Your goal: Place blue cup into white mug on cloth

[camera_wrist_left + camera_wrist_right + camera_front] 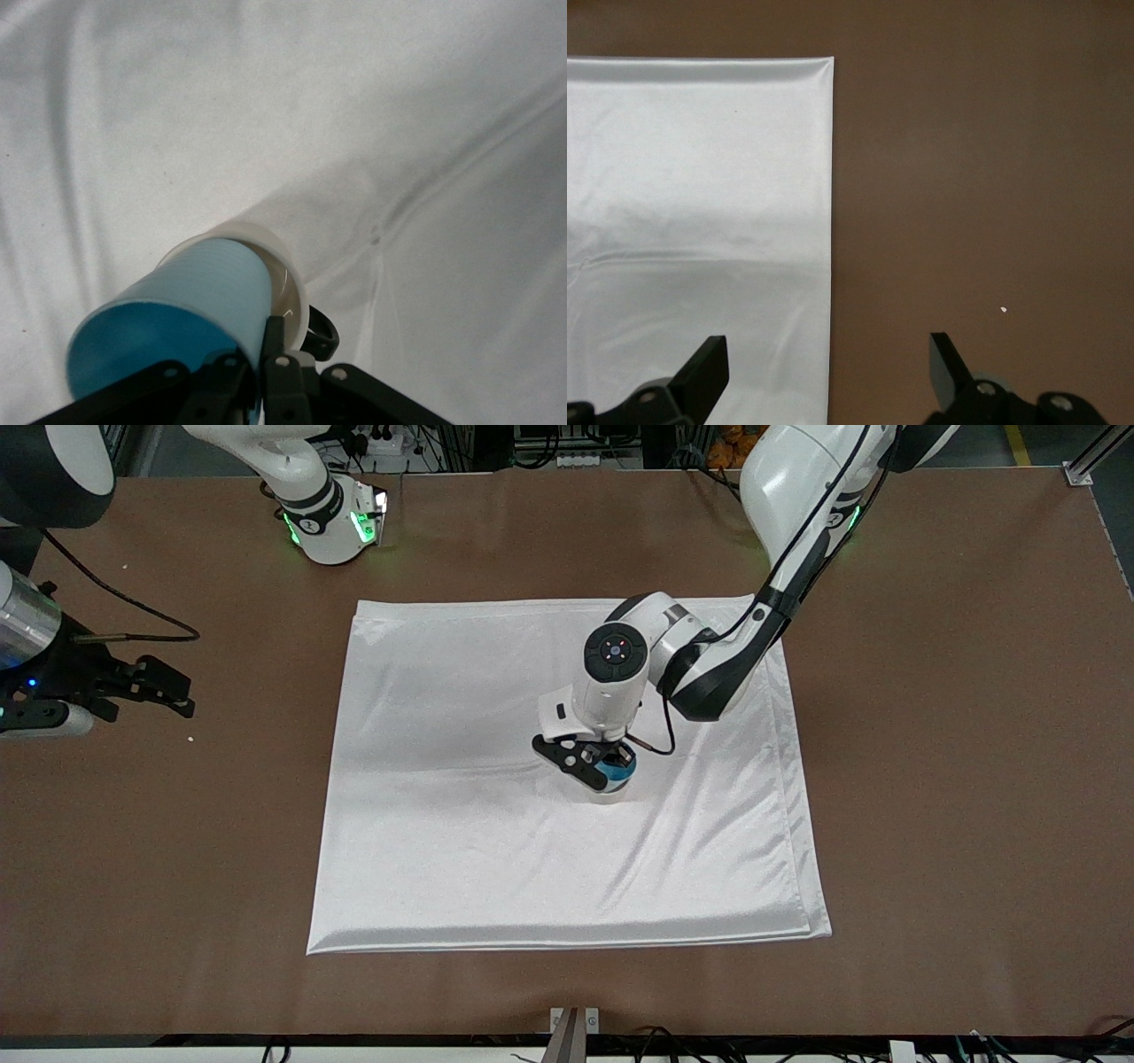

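Observation:
The white cloth lies spread on the middle of the brown table. The white mug stands on it, mostly hidden under my left gripper. In the left wrist view the blue cup has its lower part inside the mug's rim, with the mug's black handle beside the fingers. My left gripper is shut on the cup's wall, one finger inside the cup and one between cup and mug. The cup also shows in the front view. My right gripper waits open and empty off the cloth.
My right gripper hangs well off the cloth toward the right arm's end of the table. A small white crumb lies on the bare brown table. A black cable runs near the right arm.

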`<state>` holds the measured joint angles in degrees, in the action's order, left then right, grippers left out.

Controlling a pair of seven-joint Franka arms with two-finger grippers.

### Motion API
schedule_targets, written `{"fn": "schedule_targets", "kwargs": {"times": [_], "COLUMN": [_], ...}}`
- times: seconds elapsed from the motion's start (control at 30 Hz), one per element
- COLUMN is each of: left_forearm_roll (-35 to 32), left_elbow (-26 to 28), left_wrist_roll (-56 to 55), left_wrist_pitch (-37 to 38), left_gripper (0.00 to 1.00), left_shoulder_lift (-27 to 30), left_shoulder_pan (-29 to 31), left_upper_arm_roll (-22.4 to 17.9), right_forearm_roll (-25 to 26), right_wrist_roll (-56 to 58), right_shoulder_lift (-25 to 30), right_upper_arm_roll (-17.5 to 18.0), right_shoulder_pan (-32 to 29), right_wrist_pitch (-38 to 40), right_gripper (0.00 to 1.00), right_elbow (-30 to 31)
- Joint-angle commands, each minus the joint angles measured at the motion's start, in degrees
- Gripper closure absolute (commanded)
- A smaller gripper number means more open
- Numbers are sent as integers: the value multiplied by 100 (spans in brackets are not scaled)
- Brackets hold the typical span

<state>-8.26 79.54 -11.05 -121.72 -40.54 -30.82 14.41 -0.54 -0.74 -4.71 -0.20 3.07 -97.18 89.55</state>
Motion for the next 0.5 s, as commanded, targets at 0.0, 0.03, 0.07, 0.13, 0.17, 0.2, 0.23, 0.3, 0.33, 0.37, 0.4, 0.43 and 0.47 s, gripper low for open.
{"fn": "schedule_targets", "kwargs": {"times": [0.0, 0.03, 0.07, 0.13, 0.17, 0.2, 0.23, 0.3, 0.33, 0.37, 0.4, 0.43, 0.47], "left_forearm_roll": [-176, -184, -193, -263, -351, -438, -500, -536, -536, -545, -545, -545, -545], "left_elbow": [-123, -123, -115, -115, -115, -115, -115, -115, -115, -115, -115, -115, -115], "left_wrist_roll": [24, 41, 41, 50, 67, 85, 85, 94, 85, 85, 85, 94, 85], "left_wrist_pitch": [8, 8, 8, 8, 8, 8, 17, 69, 104, 157, 227, 306, 376], "left_gripper": [64, 24, 0, 0, 0, 0, 0, 0, 0, 0, 0, 0, 0], "left_shoulder_lift": [-15, 11, 28, 64, 90, 108, 134, 213, 257, 292, 327, 380, 459], "left_shoulder_pan": [-73, -64, -56, -55, -55, -55, -55, -55, -47, -38, -29, -12, -3], "left_upper_arm_roll": [-70, -70, -70, -78, -79, -79, -70, -70, -70, -70, -70, -70, -70], "right_forearm_roll": [28, 28, 28, 28, 28, 28, 28, 28, 28, 28, 28, 36, 37], "right_wrist_roll": [57, 57, 57, 57, 57, 57, 57, 57, 57, 57, 57, 57, 57], "right_shoulder_lift": [154, 154, 154, 145, 145, 145, 145, 145, 145, 145, 145, 145, 145], "right_upper_arm_roll": [46, 46, 46, 46, 46, 46, 55, 55, 55, 55, 55, 55, 55], "right_shoulder_pan": [-43, -43, -43, -43, -43, -35, -35, -35, -35, -35, -35, -35, -35], "right_wrist_pitch": [-12, -12, -20, -29, -29, -29, -29, -29, -29, -38, -47, -47, -47], "right_gripper": [0, 0, 0, 0, 0, 0, 0, 0, 0, 0, 0, 0, 0], "right_elbow": [142, 142, 133, 133, 133, 133, 133, 133, 133, 133, 133, 133, 133]}}
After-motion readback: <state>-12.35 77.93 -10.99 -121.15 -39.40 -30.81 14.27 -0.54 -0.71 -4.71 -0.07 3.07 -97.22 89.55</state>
